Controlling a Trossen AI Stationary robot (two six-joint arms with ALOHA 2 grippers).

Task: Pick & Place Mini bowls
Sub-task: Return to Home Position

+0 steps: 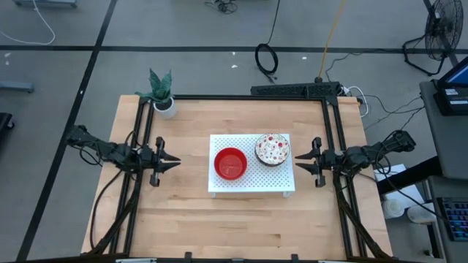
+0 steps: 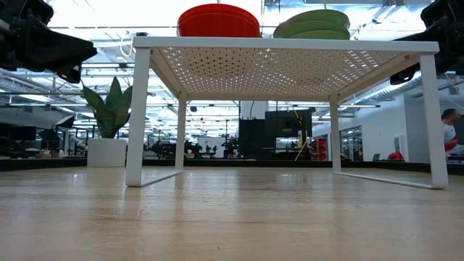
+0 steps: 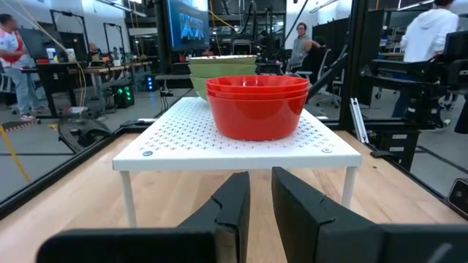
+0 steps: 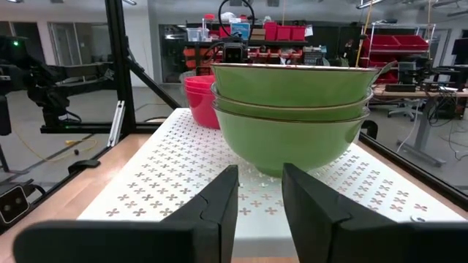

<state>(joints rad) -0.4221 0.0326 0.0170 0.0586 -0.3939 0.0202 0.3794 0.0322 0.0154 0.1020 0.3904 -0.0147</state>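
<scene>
The stacked plain bowls [image 1: 229,163] were bright red, the other bowls [image 1: 272,148] white with red speckles inside and green outside, the shelf [image 1: 252,183] white and dotted with holes, the table [image 1: 219,226] pale wood, the pot [image 1: 166,108] white, its plant [image 1: 159,85] green.

potted plant [image 1: 161,93], white perforated shelf [image 1: 252,180], wooden table [image 1: 219,226]

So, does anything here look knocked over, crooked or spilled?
Nothing stands out. The red bowls and the speckled bowls sit in two tidy stacks on the white shelf, both level in the low view. The left hand and right hand wait off either side of it, empty.
</scene>
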